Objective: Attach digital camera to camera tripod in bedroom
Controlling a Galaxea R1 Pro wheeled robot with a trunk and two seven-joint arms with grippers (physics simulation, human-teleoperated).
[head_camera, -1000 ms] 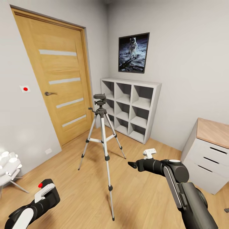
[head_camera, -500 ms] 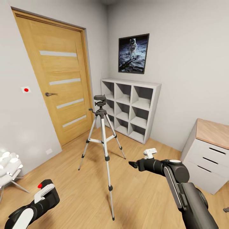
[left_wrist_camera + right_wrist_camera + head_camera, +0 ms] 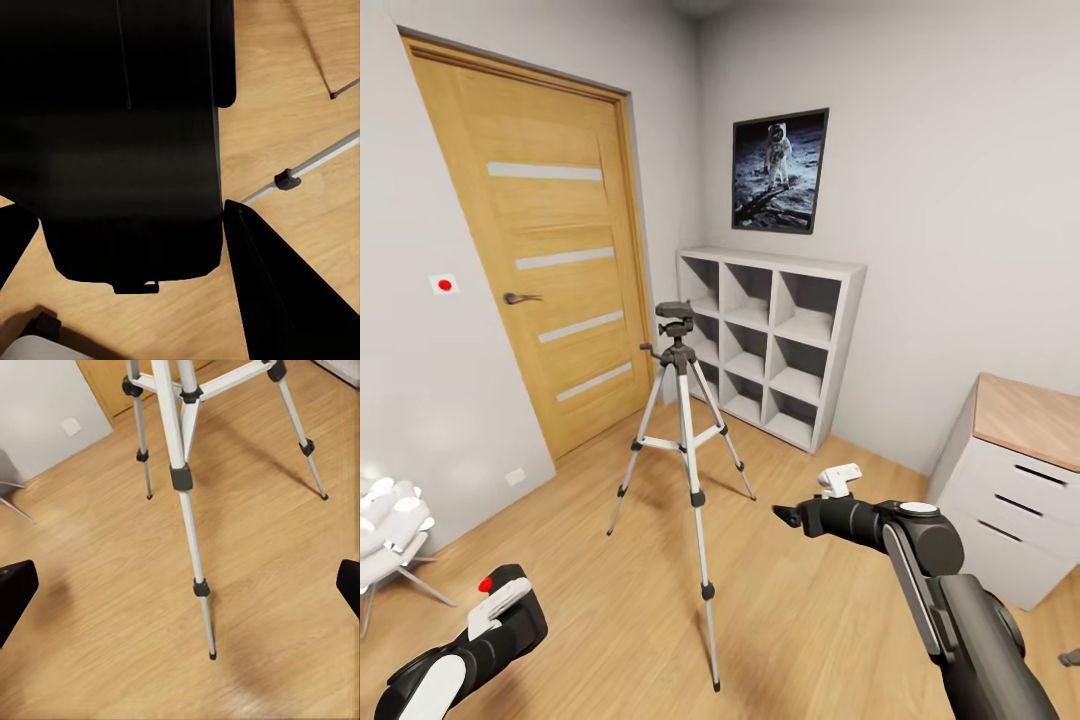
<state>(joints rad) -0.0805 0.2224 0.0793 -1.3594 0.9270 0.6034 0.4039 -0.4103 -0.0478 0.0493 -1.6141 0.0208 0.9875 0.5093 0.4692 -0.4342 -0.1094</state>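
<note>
Bedroom floor (image 3: 800, 620), camera tripod (image 3: 682, 440), no readable writing

I see a wooden door (image 3: 550, 250) on the left wall, an astronaut picture (image 3: 780, 170) above white cube shelves (image 3: 770, 340), and a white drawer unit (image 3: 1010, 480) at right.

1 camera tripod (image 3: 682, 420), 1 door (image 3: 540, 250), 1 framed picture (image 3: 780, 170), 9 shelf cubes (image 3: 772, 345).
</note>
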